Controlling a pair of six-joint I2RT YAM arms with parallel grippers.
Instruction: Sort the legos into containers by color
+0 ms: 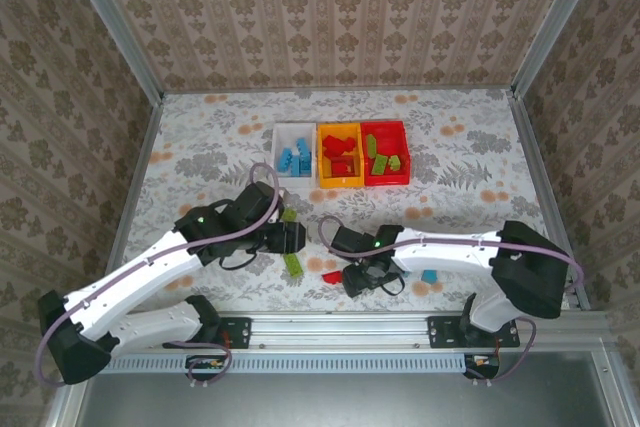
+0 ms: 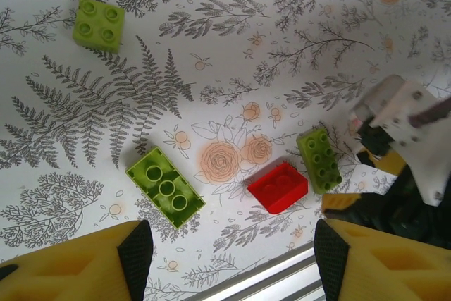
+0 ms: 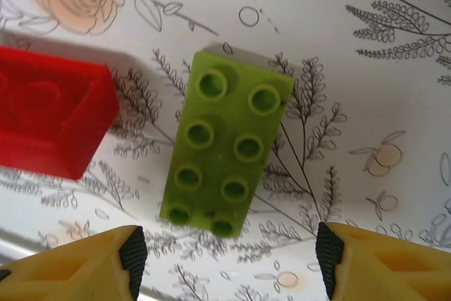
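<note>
Yellow with black tips, your right fingers (image 3: pixel 384 266) stand apart and grip nothing, low over the near middle of the worktop (image 1: pixel 200 147). Just ahead of them, in line with the gap and touched by neither tip, a lime green eight-stud brick (image 3: pixel 227 153) lies studs up on the floral surface. Just beside it on the left, with a thin gap between, lies a red brick (image 3: pixel 49 130). Off to the right at about the same depth, two blue bricks sit next to your right forearm. Left of the red brick you have an upturned green brick (image 2: pixel 165 187), its hollow underside facing up. A little farther back and to the left, your left fingers (image 2: pixel 70 273) are likewise spread with nothing between them, poised above the worktop and looking down on those bricks. Beyond them, farther and more to the left in the wrist view, a green four-stud brick (image 2: pixel 99 25) rests studs up. At the far middle of the worktop three bins stand side by side in a row. The white bin (image 1: pixel 294 128) on the left holds blue bricks (image 1: pixel 292 159), the orange-yellow bin (image 1: pixel 340 183) in the middle holds red bricks (image 1: pixel 342 152), and the red bin (image 1: pixel 386 181) on the right holds green bricks (image 1: pixel 385 160).
</note>
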